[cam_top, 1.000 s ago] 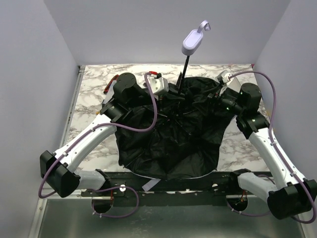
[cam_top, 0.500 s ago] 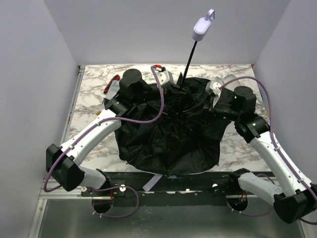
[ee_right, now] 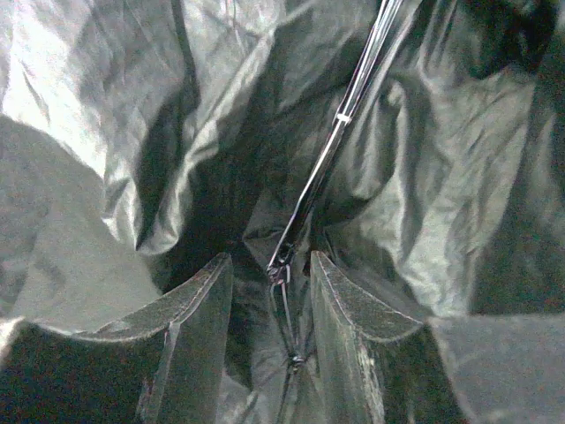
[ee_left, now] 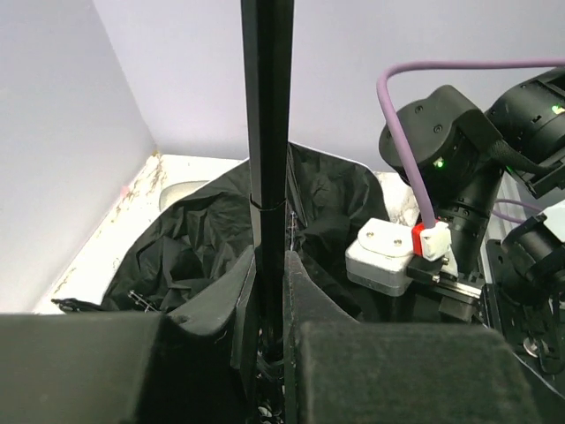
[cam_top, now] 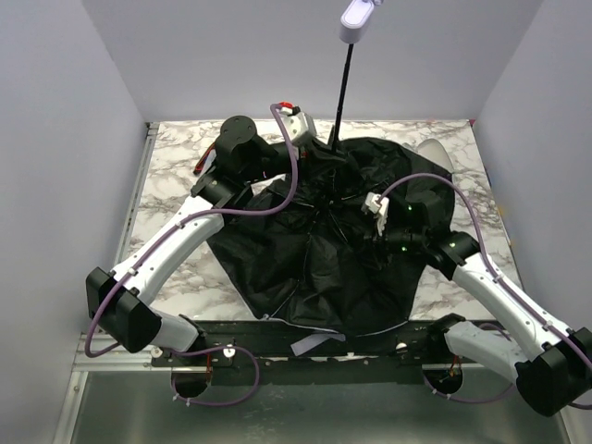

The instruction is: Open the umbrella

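A white marble-patterned table (cam_top: 169, 166) sits enclosed by plain pale grey walls (cam_top: 231, 55), evenly lit.

Robotics lab cell: plain walls (cam_top: 277, 55) around a marble-patterned table (cam_top: 176, 166) with robot arms (cam_top: 171, 248).

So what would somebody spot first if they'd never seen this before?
The big black umbrella lying upside down across the marble table, with its thin shaft poking straight up to a pale handle at the top. The left claw is clamped on that shaft low down. The right claw is down in the crumpled fabric, with a thin rib between its open fingers.
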`<state>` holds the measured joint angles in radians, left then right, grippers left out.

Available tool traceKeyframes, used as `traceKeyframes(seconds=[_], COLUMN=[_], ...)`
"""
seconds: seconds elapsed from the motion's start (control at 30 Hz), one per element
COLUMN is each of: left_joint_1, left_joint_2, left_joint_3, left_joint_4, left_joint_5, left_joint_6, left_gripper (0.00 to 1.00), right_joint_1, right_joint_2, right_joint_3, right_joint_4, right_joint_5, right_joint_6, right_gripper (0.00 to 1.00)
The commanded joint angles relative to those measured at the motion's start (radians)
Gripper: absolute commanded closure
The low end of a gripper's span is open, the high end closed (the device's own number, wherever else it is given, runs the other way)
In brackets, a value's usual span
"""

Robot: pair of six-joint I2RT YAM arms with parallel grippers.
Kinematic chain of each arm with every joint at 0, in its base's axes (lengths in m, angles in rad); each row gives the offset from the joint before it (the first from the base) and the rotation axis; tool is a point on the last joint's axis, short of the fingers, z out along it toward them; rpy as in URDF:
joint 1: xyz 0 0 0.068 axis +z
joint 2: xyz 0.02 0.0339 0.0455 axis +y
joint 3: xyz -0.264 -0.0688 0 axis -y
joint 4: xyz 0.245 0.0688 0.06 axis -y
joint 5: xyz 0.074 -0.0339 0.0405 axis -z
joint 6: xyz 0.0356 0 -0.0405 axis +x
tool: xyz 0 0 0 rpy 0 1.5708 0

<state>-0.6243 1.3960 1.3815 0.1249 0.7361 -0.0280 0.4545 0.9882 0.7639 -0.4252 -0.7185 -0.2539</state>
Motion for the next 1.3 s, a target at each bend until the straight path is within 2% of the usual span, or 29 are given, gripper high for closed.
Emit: traceKeyframes(seconds=[0.0,0.17,0.37,0.6,0.83,1.27], left_joint_1=[0.011,0.010,0.010,0.008,-0.006,-0.028], left_joint_2=[0.001,0.015,0.037,0.064,0.068,0.087], left_joint_3=[0.059,0.061,0.071,0.083,0.087,0.117], left_joint_4=[0.043,0.019,-0.007,-0.013,0.001,-0.072], left_joint_5=[0.072,0.149,0.165,0.185,0.222,0.223], left_joint_6=[-0.018,-0.018,0.010,0.018,0.006,0.023], left_gripper=[1.00,1.00,1.00,1.00,1.00,1.00], right_joint_1=[0.003,0.003,0.003,0.003,0.003,0.004], right_joint_2=[-0.033,-0.031,0.014,0.094,0.132,0.176], right_joint_3=[0.017,0.178,0.390,0.522,0.505,0.476], right_joint_4=[-0.027,0.104,0.255,0.464,0.592,0.622], right_joint_5=[0.019,0.019,0.118,0.128,0.132,0.121], right_joint_6=[0.003,0.153,0.280,0.433,0.465,0.432], right_gripper=[0.55,0.45,0.33,0.30,0.43,0.63])
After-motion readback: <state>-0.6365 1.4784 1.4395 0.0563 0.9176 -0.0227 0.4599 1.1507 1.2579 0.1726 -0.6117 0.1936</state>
